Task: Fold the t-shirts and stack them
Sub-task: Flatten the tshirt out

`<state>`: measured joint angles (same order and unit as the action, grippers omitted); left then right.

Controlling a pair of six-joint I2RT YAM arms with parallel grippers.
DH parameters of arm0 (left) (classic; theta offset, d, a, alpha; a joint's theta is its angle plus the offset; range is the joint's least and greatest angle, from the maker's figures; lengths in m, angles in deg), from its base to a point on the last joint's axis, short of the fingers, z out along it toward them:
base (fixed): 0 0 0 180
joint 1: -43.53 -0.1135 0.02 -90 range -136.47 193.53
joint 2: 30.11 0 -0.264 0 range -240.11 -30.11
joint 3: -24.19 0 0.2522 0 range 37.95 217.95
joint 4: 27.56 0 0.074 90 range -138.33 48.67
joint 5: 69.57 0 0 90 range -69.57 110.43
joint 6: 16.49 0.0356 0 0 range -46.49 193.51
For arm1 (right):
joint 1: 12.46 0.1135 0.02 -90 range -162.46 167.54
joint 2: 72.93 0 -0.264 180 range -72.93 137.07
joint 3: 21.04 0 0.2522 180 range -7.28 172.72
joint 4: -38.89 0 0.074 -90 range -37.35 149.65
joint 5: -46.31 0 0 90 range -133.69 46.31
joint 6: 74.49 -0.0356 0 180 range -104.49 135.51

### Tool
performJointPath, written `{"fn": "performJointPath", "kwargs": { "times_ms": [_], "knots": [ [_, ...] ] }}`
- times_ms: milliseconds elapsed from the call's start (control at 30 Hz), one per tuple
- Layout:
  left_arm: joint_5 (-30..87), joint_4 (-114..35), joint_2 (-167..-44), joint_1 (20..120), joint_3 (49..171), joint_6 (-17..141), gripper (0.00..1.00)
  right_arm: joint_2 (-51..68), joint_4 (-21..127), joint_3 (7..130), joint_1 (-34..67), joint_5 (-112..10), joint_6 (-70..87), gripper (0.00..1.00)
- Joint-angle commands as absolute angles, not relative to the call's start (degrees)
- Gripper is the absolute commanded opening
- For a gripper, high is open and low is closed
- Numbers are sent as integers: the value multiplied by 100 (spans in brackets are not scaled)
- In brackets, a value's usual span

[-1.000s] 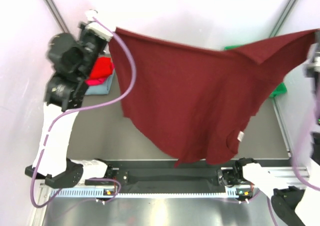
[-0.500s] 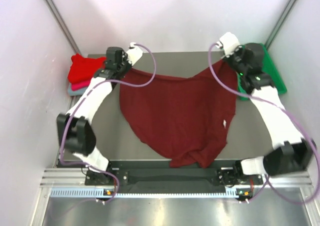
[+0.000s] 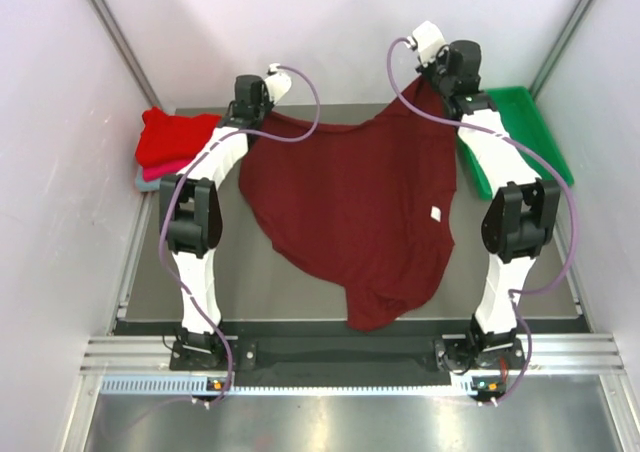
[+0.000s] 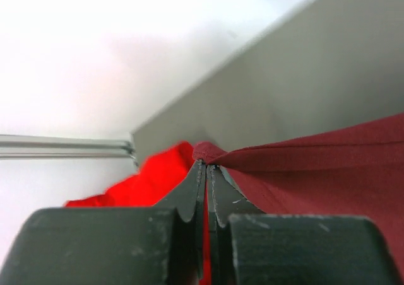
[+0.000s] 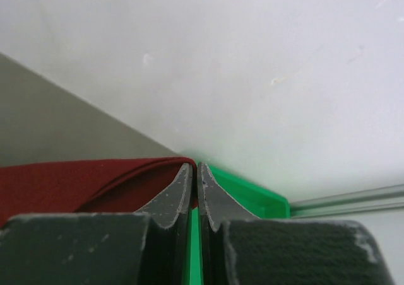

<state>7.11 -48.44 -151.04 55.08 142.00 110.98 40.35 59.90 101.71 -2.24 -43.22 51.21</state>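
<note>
From above, I see mere slivers of the pink t-shirt (image 3: 165, 169) and grey-blue t-shirt (image 3: 143, 181) under the red t-shirt (image 3: 170, 137), the right arm (image 3: 492, 150) masks part of the green tray (image 3: 540, 137) — the maroon t-shirt (image 4: 328, 165) fills only the lower right of the left wrist view.

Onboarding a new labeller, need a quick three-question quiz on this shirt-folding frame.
1. True or false: the dark maroon cloth t-shirt is already folded.
2. Which hand is nearer the shallow green plastic tray?
3. The left hand is shut on: A) nothing; B) the maroon t-shirt's edge; C) the tray.

Key:
1. False: it is spread open, pinched at its far edge by both hands.
2. The right hand.
3. B.
</note>
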Motion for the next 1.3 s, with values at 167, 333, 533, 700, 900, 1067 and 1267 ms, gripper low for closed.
{"fn": "performJointPath", "kwargs": {
  "times_ms": [167,333,533,700,900,1067,1267],
  "knots": [
    [409,-2594,-15140,5452,14316,11358,0,4142,4817,10751,-68,-3930,5057,0],
    [496,-2419,-15474,5452,14500,11473,0,4370,4790,10830,-50,-3894,5145,0],
    [338,-2332,-15255,5460,14176,11271,0,4283,4808,10532,99,-3763,5163,0],
    [539,-2891,-14230,5522,13841,10982,0,3609,4974,10365,126,-3710,5058,0],
    [900,-4523,-12508,5610,13324,10201,0,1818,5824,9496,90,-3745,4383,0],
    [1164,-6152,-11196,5698,12165,9119,0,120,7056,7836,90,-4331,2528,0],
    [1727,-7112,-9238,5838,11196,8924,0,-1710,8068,7209,82,-4483,2411,0]
  ]
}}
